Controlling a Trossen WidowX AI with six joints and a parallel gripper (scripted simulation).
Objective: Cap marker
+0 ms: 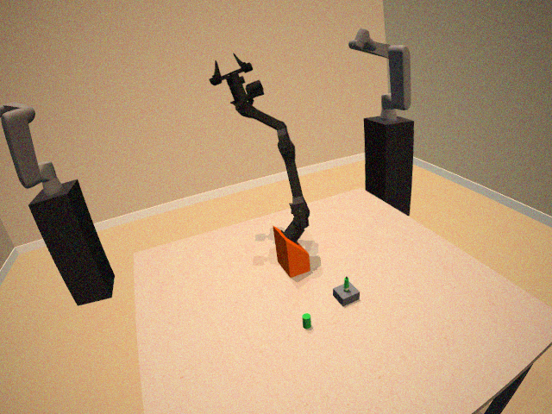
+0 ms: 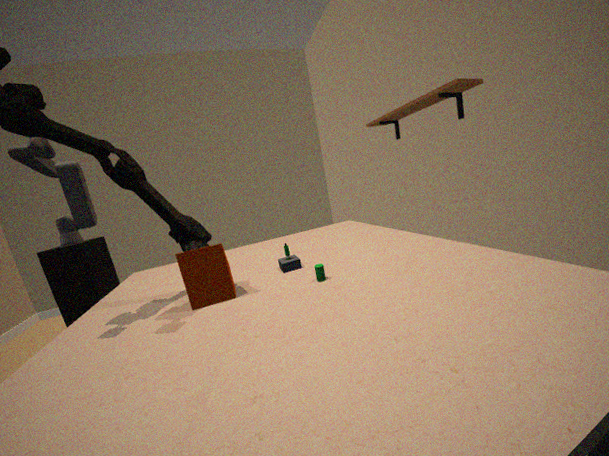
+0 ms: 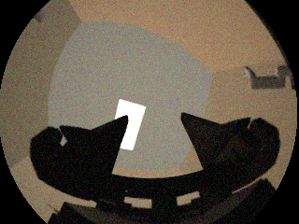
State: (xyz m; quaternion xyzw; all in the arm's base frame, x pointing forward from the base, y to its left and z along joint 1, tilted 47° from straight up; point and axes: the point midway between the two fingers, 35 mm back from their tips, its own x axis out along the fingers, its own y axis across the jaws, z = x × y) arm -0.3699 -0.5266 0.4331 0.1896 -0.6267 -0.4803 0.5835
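Beige walls enclose a pale desk [image 1: 401,285]; one orange block [image 1: 291,254] stands at the arm's base; one green marker [image 1: 346,284] stands upright in one grey holder [image 1: 346,295]; one green cap [image 1: 306,321] stands just nearer, left; claw [image 1: 228,66] raised high, spread, holding nothing.

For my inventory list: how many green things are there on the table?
2. The loose cap stands on the table, near its middle. The marker stands upright in the grey holder block, a little apart from the cap. None seems hidden.
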